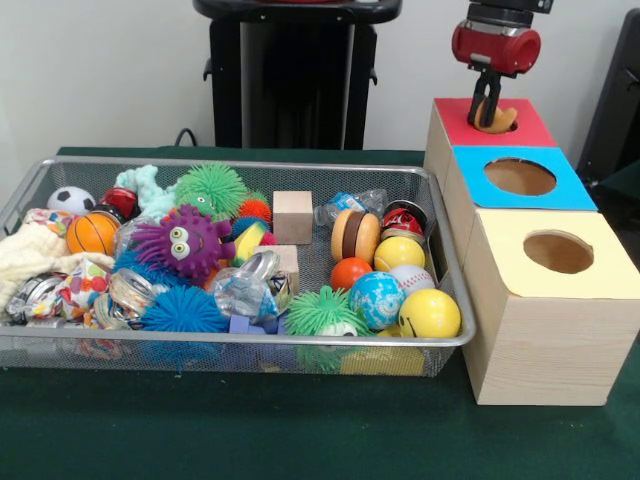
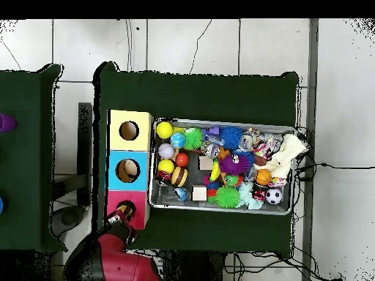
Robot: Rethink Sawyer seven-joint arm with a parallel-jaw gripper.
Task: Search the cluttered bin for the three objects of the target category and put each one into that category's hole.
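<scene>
Sitting nearest on the green cloth surface is a wire-mesh bin heaped with toys. Along its front edge lie one blue spiky ball, one green spiky ball, a smooth yellow ball and a glossy blue-and-white marbled ball. Behind these are a second yellow ball, a white baseball, a small orange ball, a round toy burger, a purple spiky creature with eyes and two plain wooden cubes, the clearer one toward the back. Farther back sit a rubbery green spiky ball, a toy basketball and a small soccer ball; crinkly clear wrappers and soft cloth fill the left end.

Beside the bin stand three wooden boxes in a row, each with one round hole on top: yellow nearest, blue in the middle, red farthest.

Over the red box's hole hangs the pincer, its black fingers closed around a tan, curved toy that dips into the opening. What kind of toy it is cannot be told.
</scene>
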